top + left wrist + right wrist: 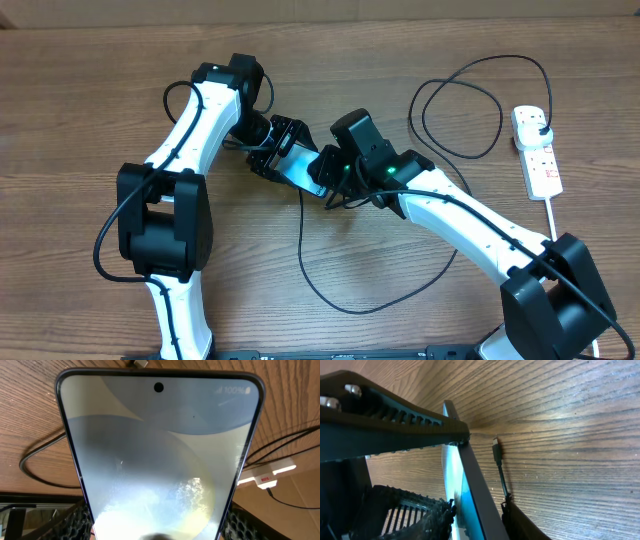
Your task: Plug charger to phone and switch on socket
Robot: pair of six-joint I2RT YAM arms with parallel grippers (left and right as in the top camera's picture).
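**Phone clamped, connector not yet in: handling notes**

The left pincer (157, 519) is closed on the phone (160, 450). Its padded fingers (77, 520) are pressed to the two long edges near one end. The phone is held at a tilt, screen toward the wrist camera.

The right pincer (335, 182) is set just beside the phone's free end. Whether it is clamped cannot be told. The cable (503, 482) is seen running out by its lower finger.

The connector tip (496, 451) lies on the table, well below the phone, apart from it and not inserted. That end carries the camera hole, so the port is judged likely at the gripped end.

- **Phone:** judged rigid and light, with slick, fragile glass. It is best held by the edges, with no load put on the screen.
- **Cable:** judged limp. It is best taken just behind the tip, or buckling is expected.

The power strip (537, 150) is well apart on the surface (90, 100), and a white plug appears seated in it.
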